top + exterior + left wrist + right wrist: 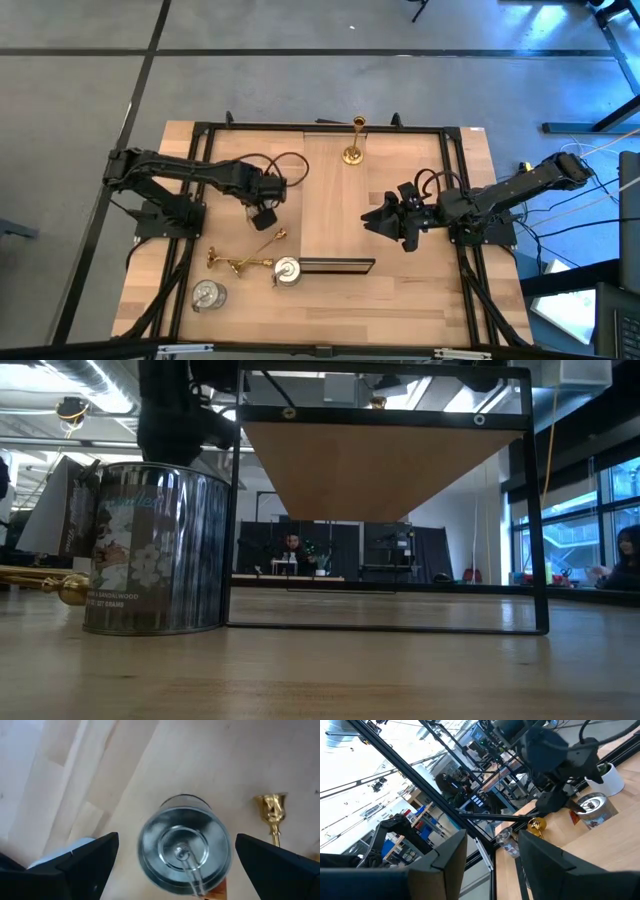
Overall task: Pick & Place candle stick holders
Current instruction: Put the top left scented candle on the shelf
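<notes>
Silvery cup (183,851) beneath wide-open left gripper (264,216) jaws, nothing held, right's unclear

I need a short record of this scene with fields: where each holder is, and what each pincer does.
upright gold holder: stands at the far edge of the wooden board
lying gold holders: on the table, near left
silvery cups: one near the board's near end, one at near left, one below the left pincer
left pincer: open, above a silvery cup
right pincer: over the table's right side, holds nothing
</notes>
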